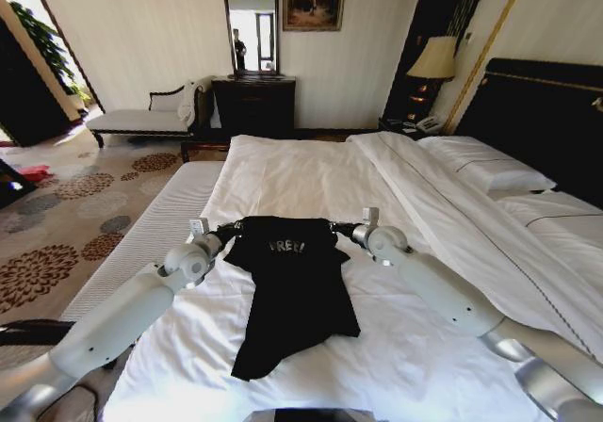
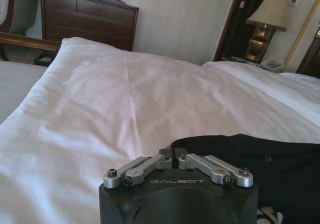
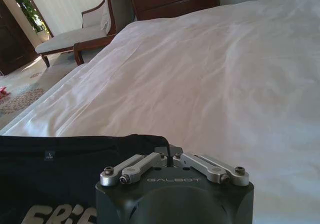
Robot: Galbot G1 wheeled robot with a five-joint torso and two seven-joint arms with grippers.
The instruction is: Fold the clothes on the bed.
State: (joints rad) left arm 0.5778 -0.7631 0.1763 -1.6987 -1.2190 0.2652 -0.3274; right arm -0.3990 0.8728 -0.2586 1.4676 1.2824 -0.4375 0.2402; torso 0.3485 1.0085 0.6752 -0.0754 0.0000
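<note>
The black T-shirt [image 1: 294, 290] lies on the white duvet [image 1: 311, 172] of the bed [image 1: 165, 224], roughly midway across it and toward the foot end, chest side up with the white "FREE!" lettering [image 1: 287, 246] showing; its upper edge is raised and stretched between the two arms, and its lower part trails flat and slightly askew on the duvet toward the robot. At the T-shirt's left shoulder, the left gripper [image 1: 229, 228] has its fingers [image 2: 168, 155] drawn together, pinching the black fabric at that corner, as seen in the left wrist view. At the T-shirt's right shoulder, the right gripper [image 1: 341, 227] matches it: its fingers [image 3: 169, 153] are closed tight on the edge of the shirt, as seen in the right wrist view. Beyond the T-shirt the duvet runs smooth toward the far end of the bed, with a folded-back strip and white pillows [image 1: 485, 163] to the T-shirt's right, against the dark headboard [image 1: 546, 121].
</note>
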